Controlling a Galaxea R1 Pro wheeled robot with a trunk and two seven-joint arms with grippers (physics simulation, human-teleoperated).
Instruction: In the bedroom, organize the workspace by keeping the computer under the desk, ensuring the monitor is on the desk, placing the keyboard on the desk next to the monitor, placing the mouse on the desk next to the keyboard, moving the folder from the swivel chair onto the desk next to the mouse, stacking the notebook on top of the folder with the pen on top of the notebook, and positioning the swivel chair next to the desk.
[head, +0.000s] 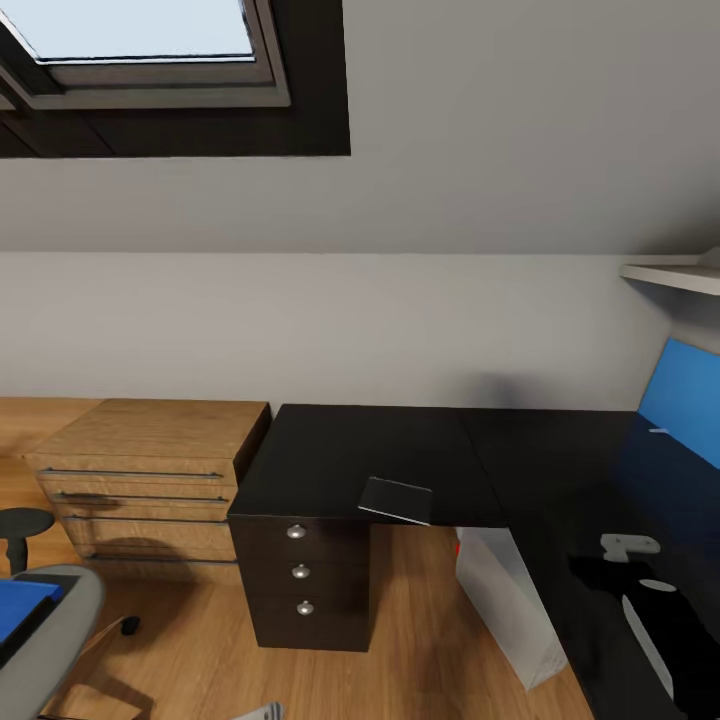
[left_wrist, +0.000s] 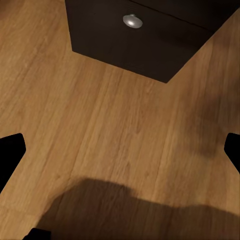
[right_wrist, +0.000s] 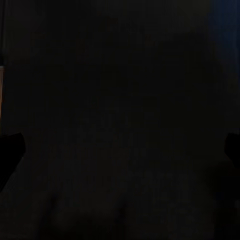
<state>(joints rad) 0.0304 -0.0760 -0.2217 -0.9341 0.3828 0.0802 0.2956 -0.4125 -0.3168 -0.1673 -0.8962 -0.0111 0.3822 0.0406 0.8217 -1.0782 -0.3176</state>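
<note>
1. In the head view, the black desk (head: 400, 450) is seen against the wall, with the notebook (head: 395, 500) lying at its front edge just right of the drawer block (head: 305, 580); the computer (head: 510, 610) stands under the desk, and the folder (head: 22, 608) rests on the swivel chair (head: 55, 640)
2. In the left wrist view, the left pincer (left_wrist: 120, 150) is spread wide above the wooden floor (left_wrist: 100, 130)
3. In the right wrist view, the right pincer (right_wrist: 120, 147) is spread over a dark surface

The folder (head: 22, 607) on the swivel chair (head: 55, 640) is cut by the edge; the computer (head: 508, 600) sits half-hidden beneath the desk (head: 400, 450).
</note>
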